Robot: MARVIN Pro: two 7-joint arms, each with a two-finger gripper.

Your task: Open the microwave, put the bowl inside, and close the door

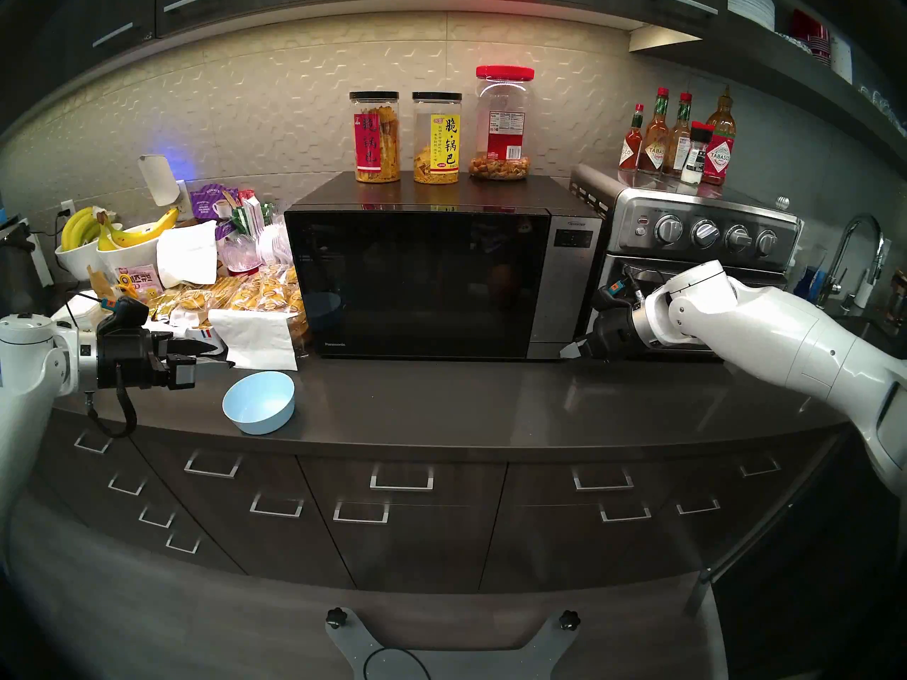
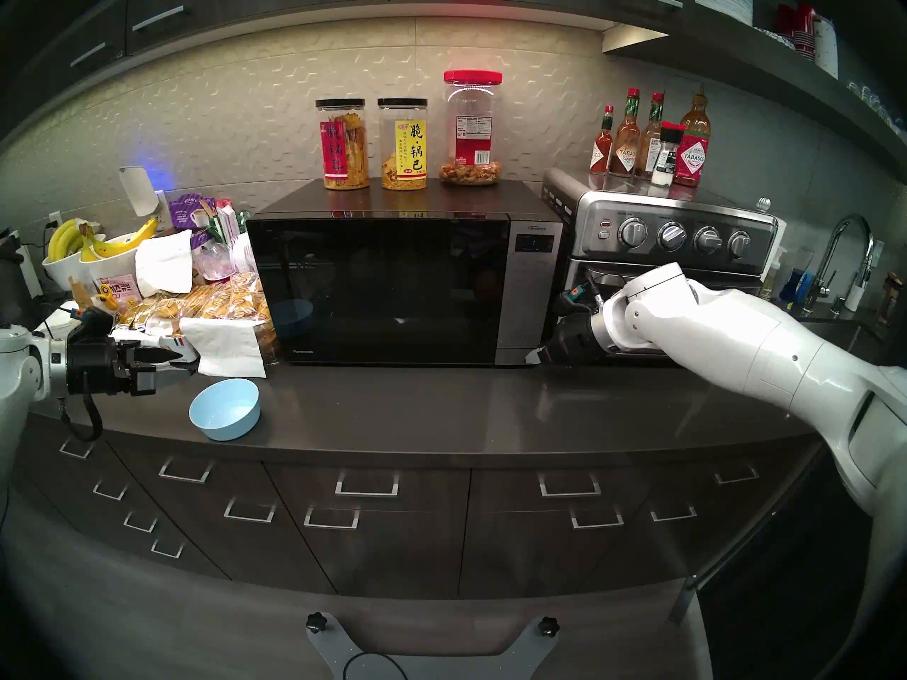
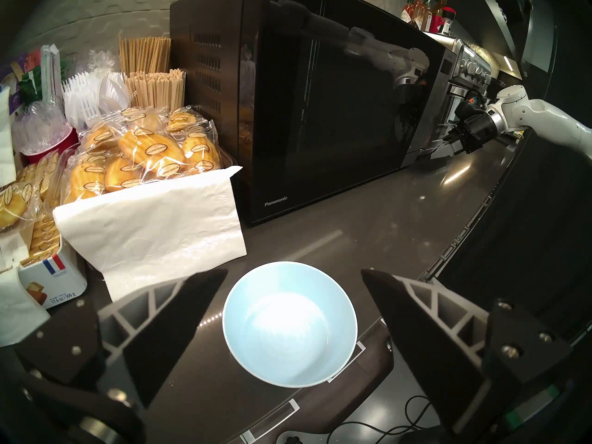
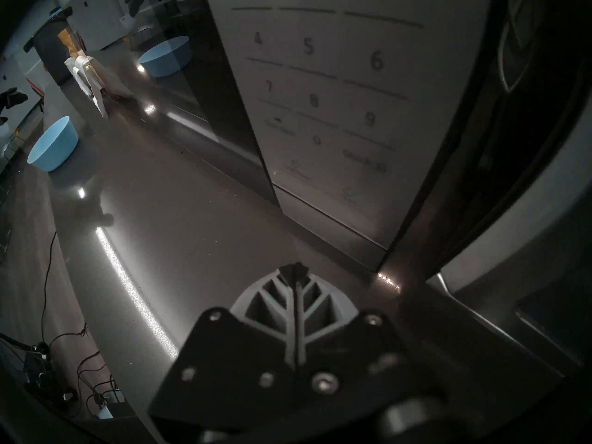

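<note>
The black Panasonic microwave [image 1: 441, 195] stands at the middle back of the counter, its glossy door [image 1: 417, 281] shut and the silver control panel [image 1: 569, 281] on its right. The light-blue bowl [image 1: 258, 402] sits empty and upright near the counter's front edge, left of the microwave. My left gripper [image 1: 208, 356] hovers just left of the bowl, open and holding nothing; in the left wrist view the bowl [image 3: 290, 323] lies below and between the spread fingers. My right gripper [image 1: 572, 350] is shut and empty, low on the counter at the microwave's lower right corner, its tip [image 4: 293, 267] just short of the keypad's bottom edge.
A stainless toaster oven [image 1: 697, 252] stands right behind my right wrist, with sauce bottles [image 1: 687, 139] on top. Three jars [image 1: 437, 139] sit on the microwave. A white napkin [image 1: 255, 335], wrapped cakes [image 3: 144, 151] and banana bowls [image 1: 113, 252] crowd the left. A faucet [image 1: 859, 252] is far right.
</note>
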